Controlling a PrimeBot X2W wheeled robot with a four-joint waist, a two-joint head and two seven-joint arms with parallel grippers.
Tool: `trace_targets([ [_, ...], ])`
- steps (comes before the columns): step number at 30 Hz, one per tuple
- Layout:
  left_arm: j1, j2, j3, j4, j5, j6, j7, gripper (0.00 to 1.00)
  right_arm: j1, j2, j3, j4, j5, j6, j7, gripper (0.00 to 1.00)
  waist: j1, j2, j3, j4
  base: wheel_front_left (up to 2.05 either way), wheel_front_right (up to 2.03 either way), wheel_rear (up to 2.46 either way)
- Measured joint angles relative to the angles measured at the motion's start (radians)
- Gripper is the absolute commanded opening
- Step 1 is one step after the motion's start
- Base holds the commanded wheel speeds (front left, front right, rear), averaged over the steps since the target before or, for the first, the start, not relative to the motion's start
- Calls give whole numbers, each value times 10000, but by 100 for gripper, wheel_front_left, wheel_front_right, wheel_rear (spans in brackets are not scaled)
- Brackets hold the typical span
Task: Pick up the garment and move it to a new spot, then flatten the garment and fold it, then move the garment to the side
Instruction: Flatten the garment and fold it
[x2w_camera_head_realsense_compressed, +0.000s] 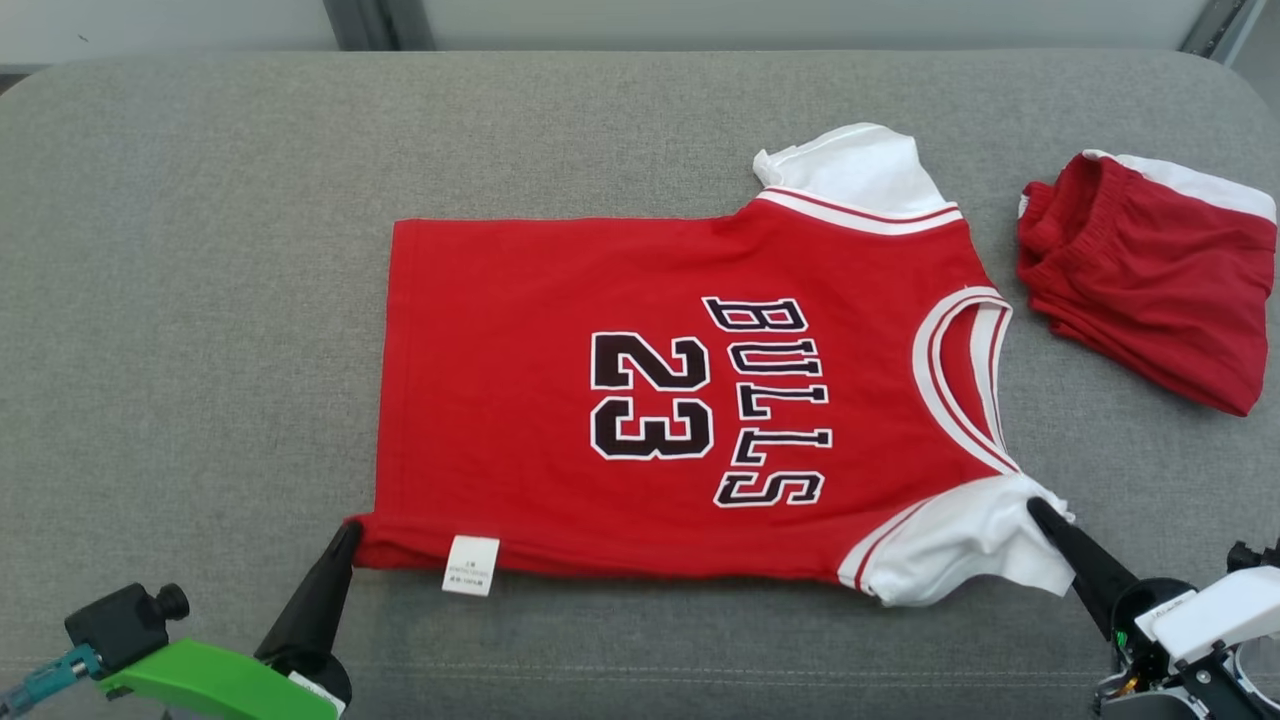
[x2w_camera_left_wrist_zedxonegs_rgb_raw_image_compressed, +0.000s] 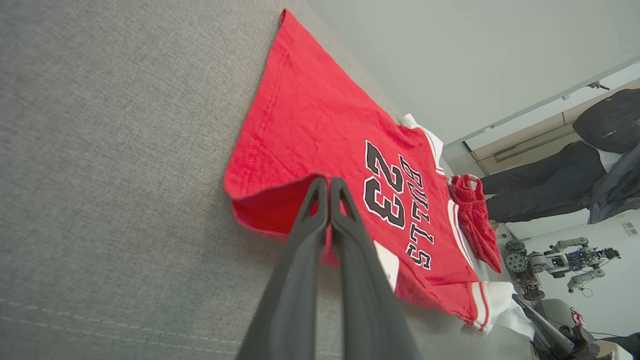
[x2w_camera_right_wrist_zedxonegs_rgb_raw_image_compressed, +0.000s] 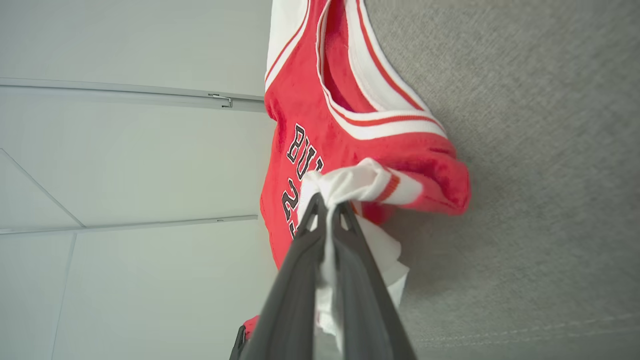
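A grey woven padded surface (x2w_camera_head_realsense_compressed: 200, 250) with rounded far corners carries everything. In its middle lies the red knit basketball jersey (x2w_camera_head_realsense_compressed: 500, 400), printed BULLS 23 in black edged with white. It is spread flat with its long axis running left to right, hem to the left and white-trimmed neck to the right. Close beside it at the far right sits a soft bundle of red shorts (x2w_camera_head_realsense_compressed: 1150, 290).

The left gripper (x2w_camera_head_realsense_compressed: 345, 535) has its fingers pressed together on the near-left hem corner. The right gripper (x2w_camera_head_realsense_compressed: 1040, 510) pinches the near white sleeve (x2w_camera_head_realsense_compressed: 960, 560), bunching it. All the cloth lies beyond the fingers, so the fold likely carries the near edge toward the far one. A white care label (x2w_camera_head_realsense_compressed: 471, 565) lies at the near seam.
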Motion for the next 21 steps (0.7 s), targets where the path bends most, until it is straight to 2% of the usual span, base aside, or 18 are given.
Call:
trace_targets([
  [6,-529,73,40,-67,0,2,267,0,-293,-125,-230,-2,31,-107,29,0,0,0,211,-2,0,0,0],
  [11,-920,71,107,-29,-25,81,426,0,-650,-128,-290,125,69,-360,88,0,0,0,380,52,0,0,0],
  [21,-1747,-52,-15,334,-105,159,794,0,-1590,-50,-190,268,109,-531,205,0,0,0,785,-11,0,0,0],
])
